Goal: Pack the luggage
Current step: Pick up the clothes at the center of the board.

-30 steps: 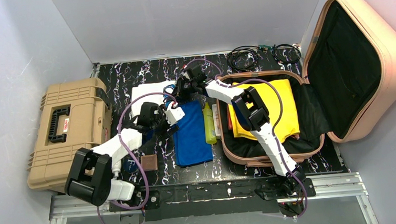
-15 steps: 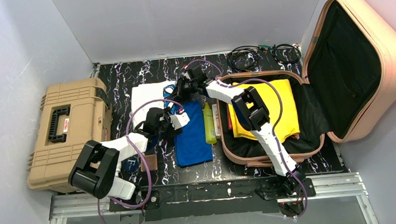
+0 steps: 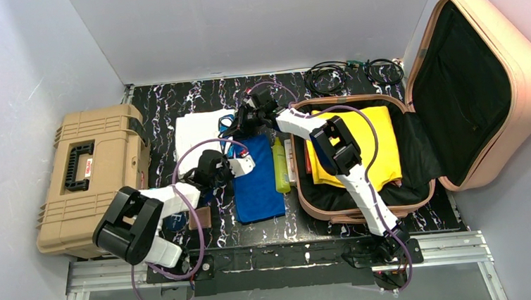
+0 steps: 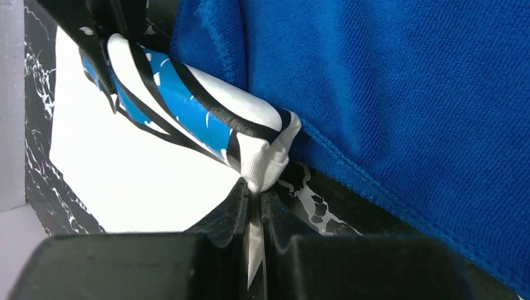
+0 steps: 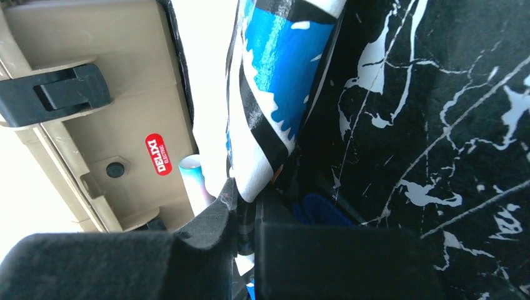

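- Both ends of the patterned cloth are pinched; it lies touching the towel's left edge.
- Clamped on its white near corner is the left gripper.
- Clamped on its far end is the right gripper.
- Right of the towel, the luggage stands open, lid raised.

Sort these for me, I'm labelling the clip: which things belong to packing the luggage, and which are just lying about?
Likely the job: luggage, yellow garment inside it, patterned cloth in left hand and right hand, blue towel.
Lying about: tan toolbox, black cables.
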